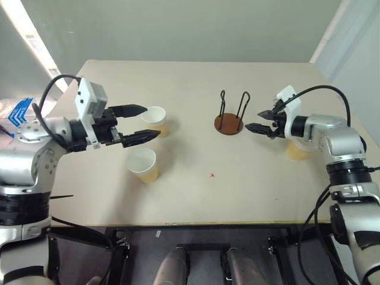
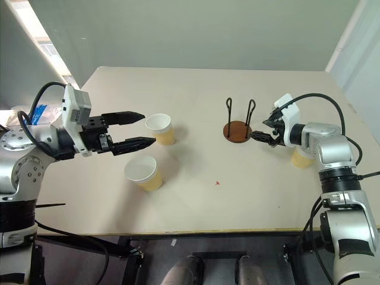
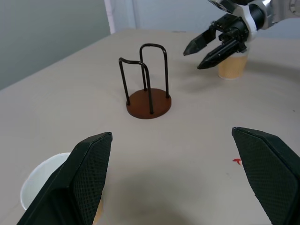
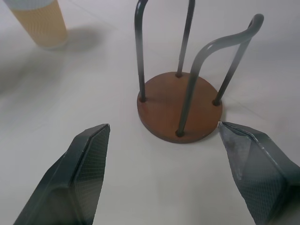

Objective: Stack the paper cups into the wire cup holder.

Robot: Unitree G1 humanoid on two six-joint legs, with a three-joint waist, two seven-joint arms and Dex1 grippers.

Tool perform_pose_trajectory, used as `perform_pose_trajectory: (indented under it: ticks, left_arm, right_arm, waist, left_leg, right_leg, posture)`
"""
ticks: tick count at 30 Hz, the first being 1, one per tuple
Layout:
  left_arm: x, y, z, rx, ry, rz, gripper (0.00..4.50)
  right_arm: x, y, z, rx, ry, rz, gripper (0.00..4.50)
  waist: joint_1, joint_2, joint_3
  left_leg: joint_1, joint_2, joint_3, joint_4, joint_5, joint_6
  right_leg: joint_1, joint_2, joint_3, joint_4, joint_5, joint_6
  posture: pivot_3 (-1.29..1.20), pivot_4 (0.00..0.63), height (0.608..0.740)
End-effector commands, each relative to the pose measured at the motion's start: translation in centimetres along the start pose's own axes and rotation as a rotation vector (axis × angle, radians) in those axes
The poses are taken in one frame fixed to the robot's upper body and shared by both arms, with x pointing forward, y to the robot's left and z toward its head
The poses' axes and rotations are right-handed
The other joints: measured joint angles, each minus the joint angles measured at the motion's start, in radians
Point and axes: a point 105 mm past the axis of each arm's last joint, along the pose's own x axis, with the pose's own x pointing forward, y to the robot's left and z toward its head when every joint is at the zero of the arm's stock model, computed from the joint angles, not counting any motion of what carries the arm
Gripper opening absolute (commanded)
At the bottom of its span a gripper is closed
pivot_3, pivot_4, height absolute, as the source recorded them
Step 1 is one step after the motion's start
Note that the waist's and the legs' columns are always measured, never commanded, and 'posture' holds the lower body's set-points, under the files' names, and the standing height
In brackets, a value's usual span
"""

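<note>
The wire cup holder (image 1: 230,123), a reddish-brown disc with two black wire loops, stands empty at mid-table. My right gripper (image 1: 255,120) is open just to its right, pointing at it, with nothing between the fingers; the right wrist view has the holder (image 4: 180,105) close ahead. One paper cup (image 1: 295,151) stands under my right forearm. Two more paper cups stand upright on the left, one farther (image 1: 155,119) and one nearer (image 1: 142,164). My left gripper (image 1: 145,123) is open wide and empty, its fingertips beside the farther cup's rim, above the table.
The beige table (image 1: 196,190) has a small red mark (image 1: 212,175) near its middle. Its front edge runs close below the nearer cup. A blue and white package (image 1: 18,113) lies off the table's left side.
</note>
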Motion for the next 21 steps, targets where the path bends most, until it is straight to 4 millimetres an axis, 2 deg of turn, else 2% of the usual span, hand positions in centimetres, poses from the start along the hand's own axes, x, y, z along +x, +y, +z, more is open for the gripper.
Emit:
perform_pose_trajectory:
  ticks: [1,9,14,21]
  left_arm:
    - [-0.3,0.3,1.5,0.053,-0.021,0.012,4.5]
    - [-0.5,0.3,1.7,0.049,-0.046,0.018,4.5]
    - [-0.5,0.6,1.7,0.049,-0.058,0.038,4.5]
    - [-0.5,0.9,1.7,0.057,-0.054,0.041,4.5]
  right_arm:
    - [0.1,-0.4,1.6,-0.046,-0.044,-0.027,3.89]
    - [0.8,-0.7,2.0,-0.04,-0.07,-0.052,3.89]
    - [2.0,-0.7,3.2,-0.022,-0.115,-0.069,3.89]
    - [3.7,-0.4,3.3,0.0,-0.126,-0.072,3.89]
  waist:
    - [0.0,0.0,0.0]
    - [-0.001,0.0,0.0]
    - [-0.002,0.0,0.0]
    - [-0.002,0.0,0.0]
  left_leg:
    - [0.0,0.0,0.0,0.0,0.0,0.0]
    - [0.0,0.0,0.0,0.0,0.0,0.0]
    - [0.0,0.0,0.0,0.0,0.0,0.0]
    - [0.0,0.0,0.0,0.0,0.0,-0.001]
  right_leg:
    - [0.0,0.0,0.0,0.0,0.0,0.0]
    - [0.0,0.0,0.0,0.0,0.0,-0.001]
    - [-0.001,0.0,0.0,0.001,0.0,-0.001]
    - [-0.001,0.0,0.0,0.002,-0.001,-0.002]
  posture:
    - [0.0,0.15,0.74]
    - [0.0,0.15,0.74]
    - [0.0,0.15,0.74]
    - [0.0,0.15,0.74]
